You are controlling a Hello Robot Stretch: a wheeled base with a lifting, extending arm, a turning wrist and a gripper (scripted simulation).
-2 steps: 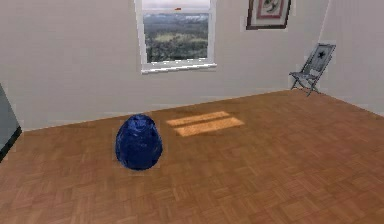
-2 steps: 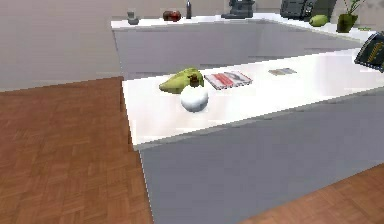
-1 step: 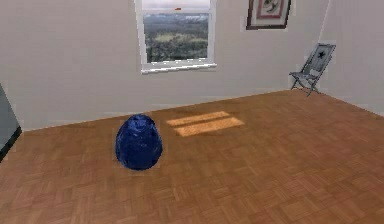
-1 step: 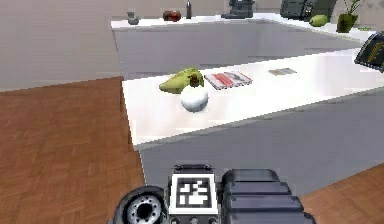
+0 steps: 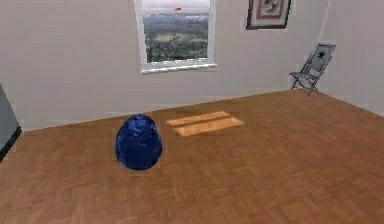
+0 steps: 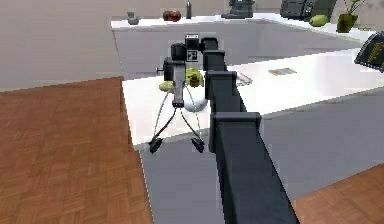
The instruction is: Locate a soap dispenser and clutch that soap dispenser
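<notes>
In the arm side view the arm [image 6: 240,150] rises from 6 o'clock toward the middle. The hand [image 6: 177,146] sits at its far end, its two thin fingers [image 6: 160,132] hanging down across the near edge of a white counter [image 6: 300,85]. A yellow-green lump [image 6: 195,77] and a pale rounded shape [image 6: 196,101] lie on the counter right at or behind the hand. Because of that I cannot tell whether the hand is grasping anything, or whether it is clenched or released. A far counter [image 6: 150,30] runs along 12 o'clock with small things on it: a pale blob [image 6: 132,17] at 11 o'clock, a red blob [image 6: 172,15] and a thin dark upright shape [image 6: 188,9] near 12, and a green lump [image 6: 318,20] and a plant [image 6: 350,14] toward 1 o'clock. I cannot tell which of these, if any, is the soap dispenser. In the forward view a blue beanbag [image 5: 138,142] sits on the wood floor [image 5: 280,170] just toward 8 o'clock of centre. There is a window [image 5: 177,35] at 12 o'clock, a framed picture [image 5: 268,12] at 1 o'clock, and a folding chair [image 5: 313,68] at 2 o'clock by the wall.
</notes>
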